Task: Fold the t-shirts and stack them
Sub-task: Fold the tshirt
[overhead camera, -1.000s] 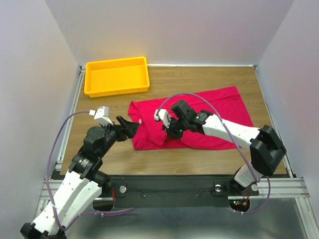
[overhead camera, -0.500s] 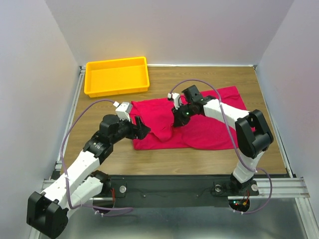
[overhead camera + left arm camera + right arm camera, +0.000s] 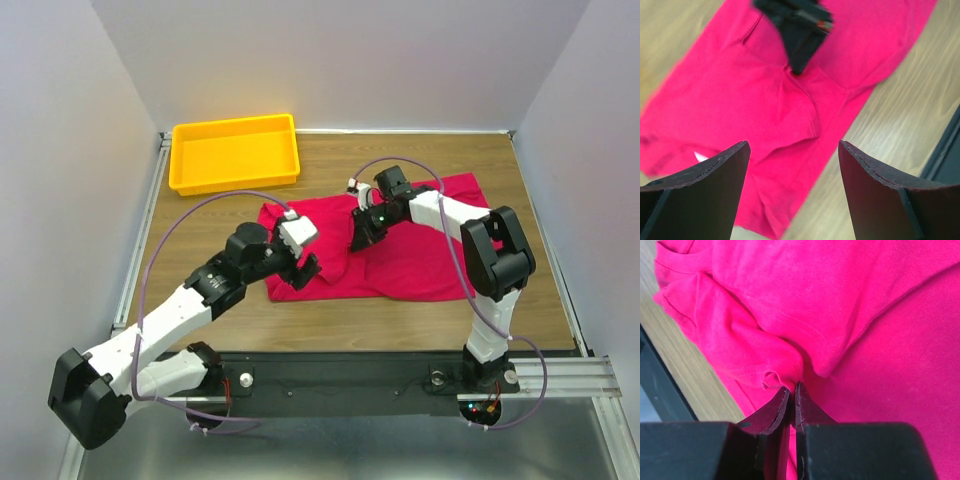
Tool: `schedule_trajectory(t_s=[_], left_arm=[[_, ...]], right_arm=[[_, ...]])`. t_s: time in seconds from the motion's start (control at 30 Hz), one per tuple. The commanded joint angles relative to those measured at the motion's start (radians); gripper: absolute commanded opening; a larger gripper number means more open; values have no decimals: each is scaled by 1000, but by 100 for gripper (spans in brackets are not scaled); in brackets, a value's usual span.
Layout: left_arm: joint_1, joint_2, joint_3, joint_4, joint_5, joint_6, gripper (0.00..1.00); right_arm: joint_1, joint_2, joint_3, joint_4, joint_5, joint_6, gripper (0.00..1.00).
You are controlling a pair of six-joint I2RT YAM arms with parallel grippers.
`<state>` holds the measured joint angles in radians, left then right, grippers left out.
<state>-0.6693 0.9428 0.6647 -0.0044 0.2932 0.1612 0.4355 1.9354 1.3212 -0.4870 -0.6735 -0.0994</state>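
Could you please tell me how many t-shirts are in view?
1. The crimson t-shirt lies spread across the middle of the table, rumpled at its left end. The yellow tray at the far left holds none. Another hidden beneath it cannot be ruled out.

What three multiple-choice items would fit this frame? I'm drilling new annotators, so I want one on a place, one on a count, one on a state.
1. Where is the yellow tray? A far left corner; B near right corner; C centre.
2. How many t-shirts show? A one; B two; C three.
3. The right gripper is: A wide open; B shut on the t-shirt; C out of view.
Key: 1 A, it sits far left; 2 A, one pink shirt lies spread; 3 B, it pinches a fold.
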Motion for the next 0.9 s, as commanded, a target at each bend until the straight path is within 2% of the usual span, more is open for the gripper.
schedule_trajectory(t_s=[0.0, 0.1, 0.23, 0.53, 0.87], left_arm=[[-99, 14, 17, 6, -49, 378, 82], [-131, 51, -29, 41, -57, 567, 79], [-145, 126, -68, 89, -107, 717, 77], [-173, 201, -168, 260, -172, 845, 76], [-217, 297, -194, 377, -197, 882, 75]], right_arm=[[-4, 0, 58, 8, -64, 21, 11], [-4, 5, 65, 7, -70, 26, 11], [-4, 7, 70, 5, -83, 32, 11], [-6, 14, 73, 2, -103, 41, 11], [-11, 39, 85, 2, -136, 69, 11]])
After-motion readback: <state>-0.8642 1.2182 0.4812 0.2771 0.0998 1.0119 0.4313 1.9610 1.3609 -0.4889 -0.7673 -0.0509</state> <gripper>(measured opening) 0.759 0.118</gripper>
